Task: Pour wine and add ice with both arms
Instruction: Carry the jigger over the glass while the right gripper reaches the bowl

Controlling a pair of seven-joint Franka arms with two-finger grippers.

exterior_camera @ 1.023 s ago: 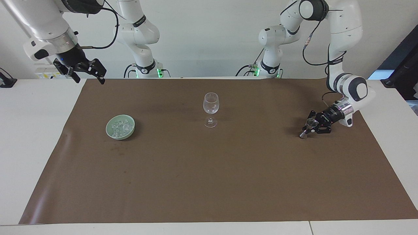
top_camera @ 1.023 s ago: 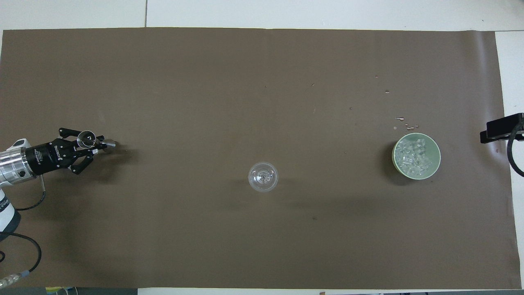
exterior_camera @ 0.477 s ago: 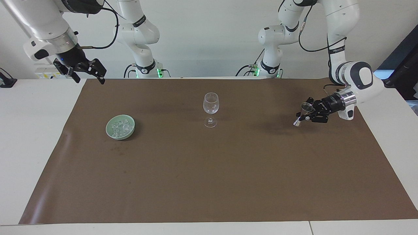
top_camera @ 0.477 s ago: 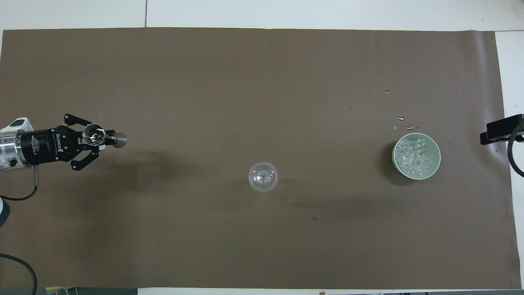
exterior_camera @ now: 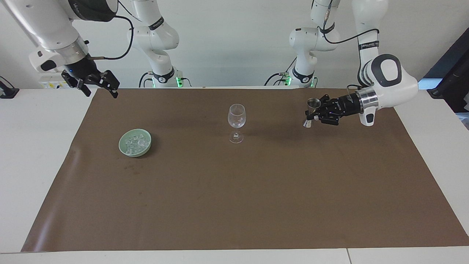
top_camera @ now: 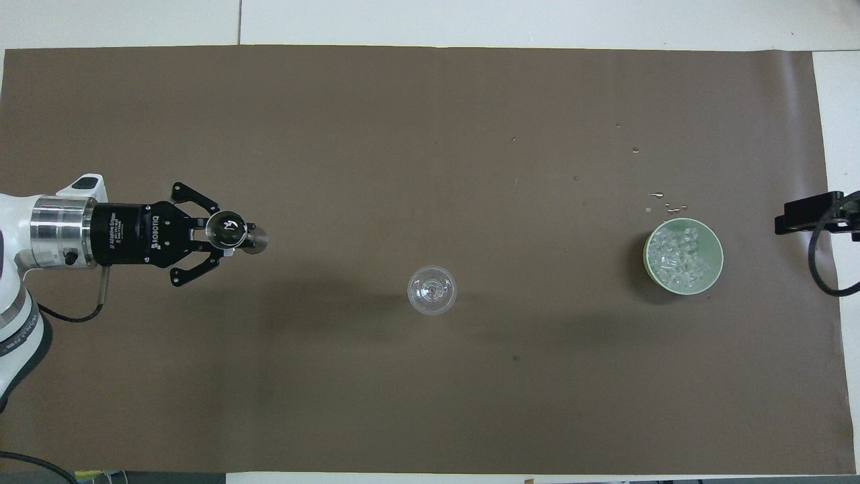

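— left claw (exterior_camera: 314, 112) is clamped on our metal jigger (exterior_camera: 311, 110), up over the brown mat (exterior_camera: 234, 190), toward the left arm's end from the wine glass (exterior_camera: 236, 123).
— and right claw (exterior_camera: 98, 83)?
— we're moving, fingers apart, over the table (exterior_camera: 33, 146) edge. ice (exterior_camera: 135, 143) sits heaped in our green bowl (exterior_camera: 124, 149).

Bright, even light from above — soft shadows on the brown mat (exterior_camera: 234, 190); both views sharp
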